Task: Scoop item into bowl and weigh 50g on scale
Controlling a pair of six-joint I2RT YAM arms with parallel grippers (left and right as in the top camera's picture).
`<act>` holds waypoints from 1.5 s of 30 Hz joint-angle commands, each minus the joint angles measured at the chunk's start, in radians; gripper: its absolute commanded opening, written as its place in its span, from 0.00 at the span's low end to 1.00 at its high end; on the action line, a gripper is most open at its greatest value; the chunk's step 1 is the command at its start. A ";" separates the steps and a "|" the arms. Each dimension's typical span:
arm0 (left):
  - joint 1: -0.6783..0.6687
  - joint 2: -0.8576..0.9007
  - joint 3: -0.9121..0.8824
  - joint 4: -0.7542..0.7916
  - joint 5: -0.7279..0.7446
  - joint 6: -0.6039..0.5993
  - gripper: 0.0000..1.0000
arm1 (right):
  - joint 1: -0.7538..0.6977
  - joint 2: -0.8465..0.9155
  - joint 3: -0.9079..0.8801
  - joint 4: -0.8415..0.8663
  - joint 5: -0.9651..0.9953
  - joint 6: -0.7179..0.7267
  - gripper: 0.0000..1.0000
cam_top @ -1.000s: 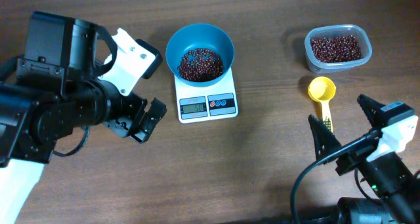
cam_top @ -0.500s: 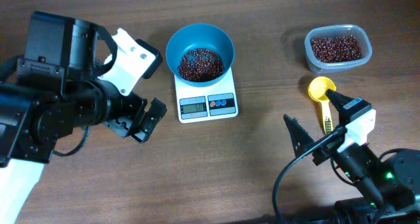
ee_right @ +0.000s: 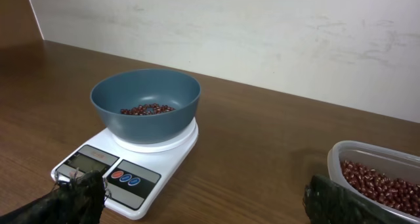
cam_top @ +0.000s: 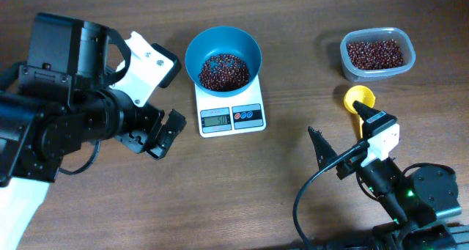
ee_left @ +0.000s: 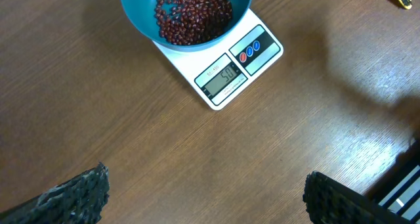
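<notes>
L pincer (ee_left: 207, 203) & R pincer (ee_right: 207, 201) both spread wide, empty; beans (cam_top: 223, 72) in teal bowl (cam_top: 220, 39) atop scale (cam_top: 233, 121).

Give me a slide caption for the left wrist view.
Bowl of beans on the scale, display apparently reading 50, framed by the open left gripper.

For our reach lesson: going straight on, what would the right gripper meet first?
Probably nothing: the right gripper aims over bare table between the scale and the tub, though depth is unclear.
</notes>
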 commanded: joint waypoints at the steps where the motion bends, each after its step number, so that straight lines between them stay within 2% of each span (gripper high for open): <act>1: -0.003 -0.008 0.016 0.002 -0.003 -0.010 0.99 | 0.014 -0.010 -0.011 0.002 0.015 0.003 0.99; 7: -0.003 -0.008 0.016 0.002 -0.003 -0.010 0.99 | 0.071 -0.010 -0.011 0.001 0.015 0.003 0.99; 26: -0.003 -0.008 0.016 0.002 -0.003 -0.010 0.99 | 0.071 -0.010 -0.011 0.001 0.015 0.003 0.99; 40: -0.003 -0.008 0.016 -0.074 0.015 -0.010 0.99 | 0.071 -0.010 -0.011 0.001 0.015 0.003 0.99; 45: -0.003 -0.012 0.013 -0.089 -0.057 -0.022 0.99 | 0.071 -0.010 -0.011 0.001 0.015 0.003 0.99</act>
